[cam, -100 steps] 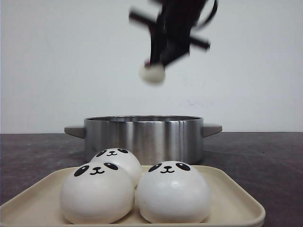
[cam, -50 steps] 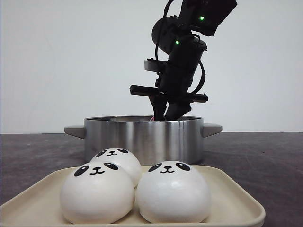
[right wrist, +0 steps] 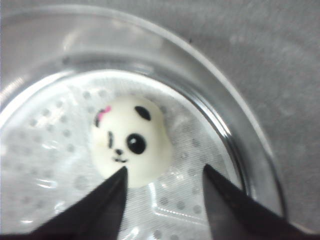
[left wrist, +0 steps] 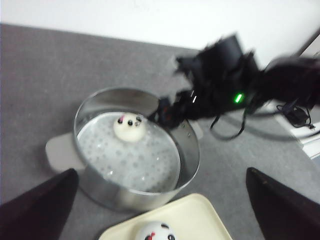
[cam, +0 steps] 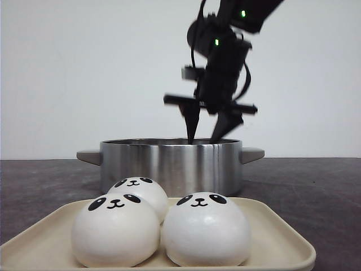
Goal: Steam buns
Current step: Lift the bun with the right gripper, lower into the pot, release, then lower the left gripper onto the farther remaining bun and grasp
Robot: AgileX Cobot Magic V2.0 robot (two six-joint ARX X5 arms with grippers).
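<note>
Three white panda-faced buns sit on a cream tray at the front. Behind it stands a steel steamer pot. A fourth bun lies on the perforated rack inside the pot, also seen in the left wrist view. My right gripper is open and empty, its fingertips just below the pot's rim, beside the bun. My left gripper is open and empty, high above the pot and the tray's far edge.
The pot has grey side handles. The dark table extends on both sides. A white wall stands behind. Cables and a white object lie on the table past the right arm.
The right gripper came down with a bun from high above into the pot, let it go on the rack, opened, and has risen a little.
</note>
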